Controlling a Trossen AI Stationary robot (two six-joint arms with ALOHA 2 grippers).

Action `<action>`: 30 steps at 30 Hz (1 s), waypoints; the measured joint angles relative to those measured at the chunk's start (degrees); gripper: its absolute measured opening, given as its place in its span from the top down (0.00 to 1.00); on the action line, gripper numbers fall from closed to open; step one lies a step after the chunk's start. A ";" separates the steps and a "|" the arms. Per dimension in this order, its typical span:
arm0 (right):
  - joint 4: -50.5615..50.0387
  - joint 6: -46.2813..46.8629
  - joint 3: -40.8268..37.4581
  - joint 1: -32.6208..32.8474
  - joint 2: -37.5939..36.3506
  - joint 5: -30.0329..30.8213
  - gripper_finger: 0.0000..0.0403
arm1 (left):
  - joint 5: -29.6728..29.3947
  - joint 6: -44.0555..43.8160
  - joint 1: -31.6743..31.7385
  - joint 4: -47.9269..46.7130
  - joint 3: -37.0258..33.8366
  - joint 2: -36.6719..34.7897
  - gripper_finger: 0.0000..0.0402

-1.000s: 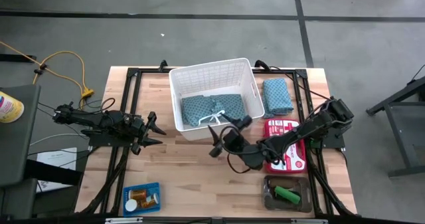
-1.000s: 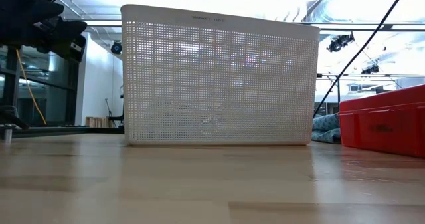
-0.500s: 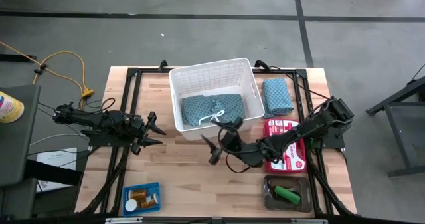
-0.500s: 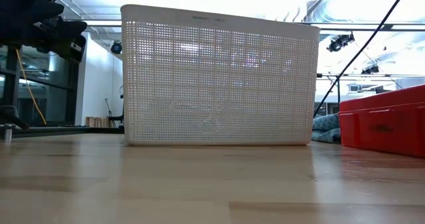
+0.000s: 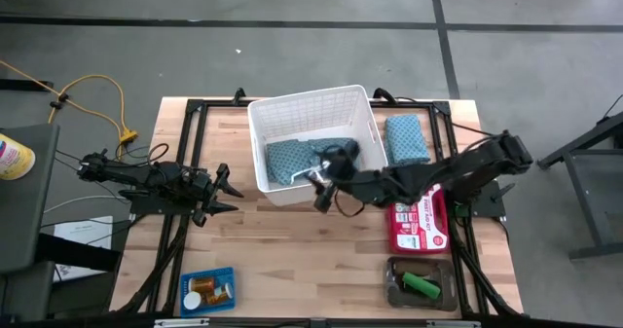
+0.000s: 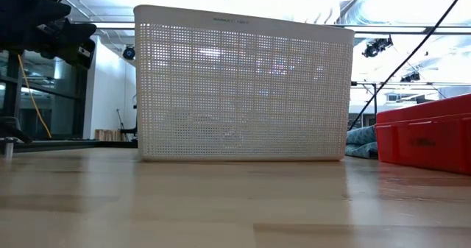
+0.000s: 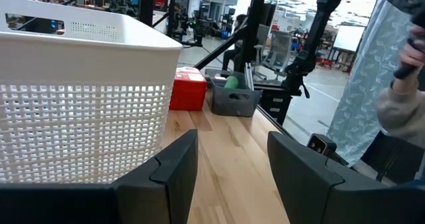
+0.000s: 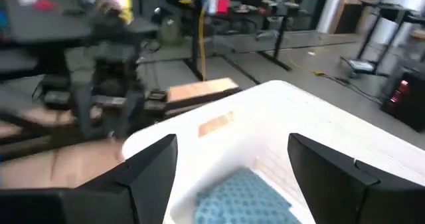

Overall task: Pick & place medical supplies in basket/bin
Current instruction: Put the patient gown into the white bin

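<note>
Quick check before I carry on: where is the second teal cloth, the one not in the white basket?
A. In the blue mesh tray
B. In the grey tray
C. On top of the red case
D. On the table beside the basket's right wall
D: in the high view the second teal cloth lies on the table just outside the right wall of the white basket, above the red case.

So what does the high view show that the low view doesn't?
Only the high view shows the teal cloth inside the white basket, the blue tray, the grey tray and the right gripper over the basket's front edge. Only the low view shows the room behind. Both share the basket, the red case and the second cloth.
</note>
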 joint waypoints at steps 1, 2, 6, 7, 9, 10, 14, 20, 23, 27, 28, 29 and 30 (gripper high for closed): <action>-1.43 1.00 0.15 -0.55 -0.57 0.12 0.32 | 0.02 0.02 0.00 0.00 0.00 0.00 0.56; -4.04 2.07 0.20 -1.10 -1.72 0.10 0.32 | 0.01 0.02 -0.01 0.00 0.00 0.00 0.56; -13.47 6.11 0.16 -4.14 -4.45 0.34 0.32 | 0.02 0.00 0.00 0.00 0.00 0.00 0.56; -16.56 7.05 0.11 -4.99 -5.59 0.46 0.32 | 0.01 0.02 0.00 0.00 0.00 0.00 0.56; -22.01 9.11 -0.19 -6.95 -7.32 0.19 0.32 | 0.00 0.02 0.00 0.00 0.00 0.00 0.56; -22.42 10.08 0.14 -7.87 -7.70 0.15 0.32 | 0.00 0.02 0.00 0.00 0.00 0.00 0.56; -27.79 13.58 -1.08 -11.00 -10.92 -0.08 0.32 | 0.00 0.02 0.00 0.22 0.00 0.17 0.56; -27.90 14.20 -5.03 -14.94 -16.93 -0.14 0.32 | -0.01 0.00 0.00 0.53 0.00 0.31 0.56; -28.52 14.28 -5.97 -16.66 -19.38 -0.08 0.32 | 0.00 0.01 0.00 0.70 0.00 0.33 0.56; -32.61 14.40 -6.43 -18.51 -22.40 0.10 0.32 | 0.00 0.01 0.00 0.96 0.00 0.33 0.56; -34.28 14.34 -6.43 -19.10 -23.36 0.07 0.32 | -0.02 0.00 -0.01 0.94 0.00 0.33 0.56; -36.26 14.33 -6.45 -19.76 -24.17 0.02 0.32 | -0.02 0.01 0.00 0.94 0.00 0.33 0.56; -37.82 14.63 -6.45 -20.27 -24.90 0.05 0.32 | -0.01 0.01 0.00 0.93 0.00 0.33 0.56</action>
